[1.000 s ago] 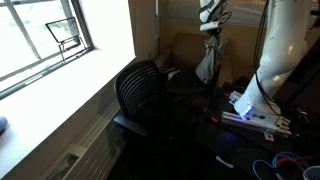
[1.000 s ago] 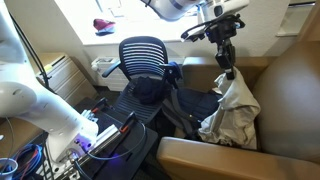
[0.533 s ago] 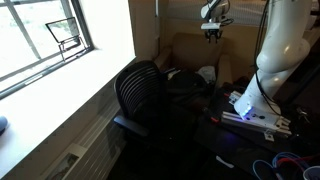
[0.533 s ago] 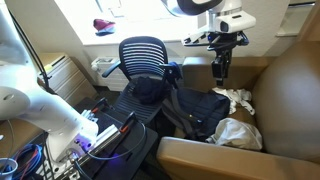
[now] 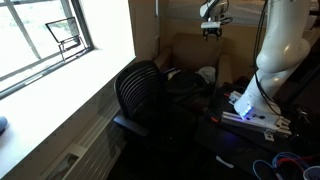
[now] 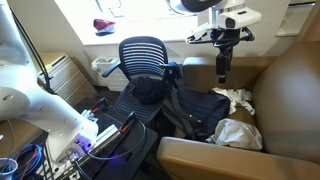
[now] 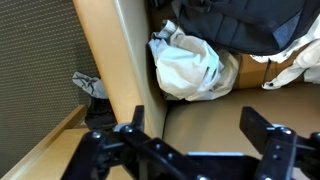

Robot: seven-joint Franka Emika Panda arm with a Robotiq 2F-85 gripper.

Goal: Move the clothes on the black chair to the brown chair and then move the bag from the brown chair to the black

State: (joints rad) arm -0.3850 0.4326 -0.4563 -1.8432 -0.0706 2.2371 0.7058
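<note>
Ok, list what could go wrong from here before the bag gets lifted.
1. The clothes lie right against the bag on the brown chair. Lifting the bag may drag them along or pull them off the chair.
2. The bag is dark and slumped, and no handle shows clearly. The open gripper, hanging above it, might catch only loose fabric and lose its hold on the way over.

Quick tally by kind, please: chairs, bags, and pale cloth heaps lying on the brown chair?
Chairs: 2, the black chair and the brown chair
Bags: 1, the black bag
Pale cloth heaps: 2, the larger heap and the smaller heap
Total: 5
</note>
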